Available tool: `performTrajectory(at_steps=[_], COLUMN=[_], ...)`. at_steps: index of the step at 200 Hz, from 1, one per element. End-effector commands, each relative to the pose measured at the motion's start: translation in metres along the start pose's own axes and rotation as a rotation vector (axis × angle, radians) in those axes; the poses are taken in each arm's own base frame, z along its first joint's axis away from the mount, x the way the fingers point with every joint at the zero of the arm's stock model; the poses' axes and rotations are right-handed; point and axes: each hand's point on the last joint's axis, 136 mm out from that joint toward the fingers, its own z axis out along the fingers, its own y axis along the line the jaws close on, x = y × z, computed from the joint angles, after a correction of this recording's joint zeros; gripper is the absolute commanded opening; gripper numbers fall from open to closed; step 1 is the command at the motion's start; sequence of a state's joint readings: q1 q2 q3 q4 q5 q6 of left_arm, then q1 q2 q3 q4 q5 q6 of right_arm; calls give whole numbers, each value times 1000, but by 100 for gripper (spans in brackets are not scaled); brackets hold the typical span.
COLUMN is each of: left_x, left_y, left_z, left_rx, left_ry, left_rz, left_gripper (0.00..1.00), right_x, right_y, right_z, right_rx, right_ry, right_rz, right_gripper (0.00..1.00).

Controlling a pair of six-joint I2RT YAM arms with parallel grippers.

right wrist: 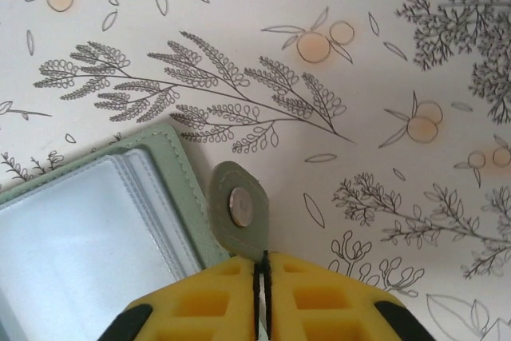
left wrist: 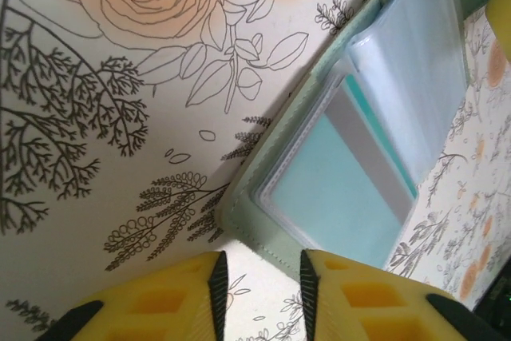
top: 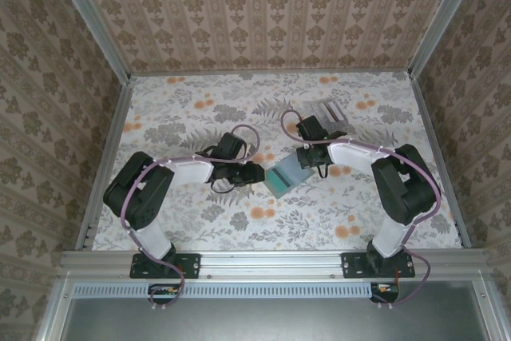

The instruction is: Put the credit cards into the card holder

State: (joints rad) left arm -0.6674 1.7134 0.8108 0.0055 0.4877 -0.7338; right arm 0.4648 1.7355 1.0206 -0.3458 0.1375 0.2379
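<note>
One card holder [right wrist: 96, 229], tab [right wrist: 239, 209] in right tool [right wrist: 262, 265]

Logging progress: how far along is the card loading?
Done: the card holder lies open, a teal card seemingly sleeved inside. In hand: right tool pinches the snap tab; left tool open beside the holder's edge. Left: any remaining cards, which I cannot make out.
</note>
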Motion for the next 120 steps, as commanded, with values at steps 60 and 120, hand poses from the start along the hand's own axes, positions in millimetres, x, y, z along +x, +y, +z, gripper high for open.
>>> performTrajectory(at_steps=[60, 120], left_x=[-3, -26], left_y=[6, 0], left_z=[7, -11], left_rx=[28, 59], left_ry=[13, -24], left_rz=[-65, -62], left_gripper=[42, 36], right_x=[25, 30], right_y=[61, 96], right_z=[-7, -17], right_rx=[-404, -624], right_ry=[178, 194], right_rz=[173, 351], right_gripper=[0, 0])
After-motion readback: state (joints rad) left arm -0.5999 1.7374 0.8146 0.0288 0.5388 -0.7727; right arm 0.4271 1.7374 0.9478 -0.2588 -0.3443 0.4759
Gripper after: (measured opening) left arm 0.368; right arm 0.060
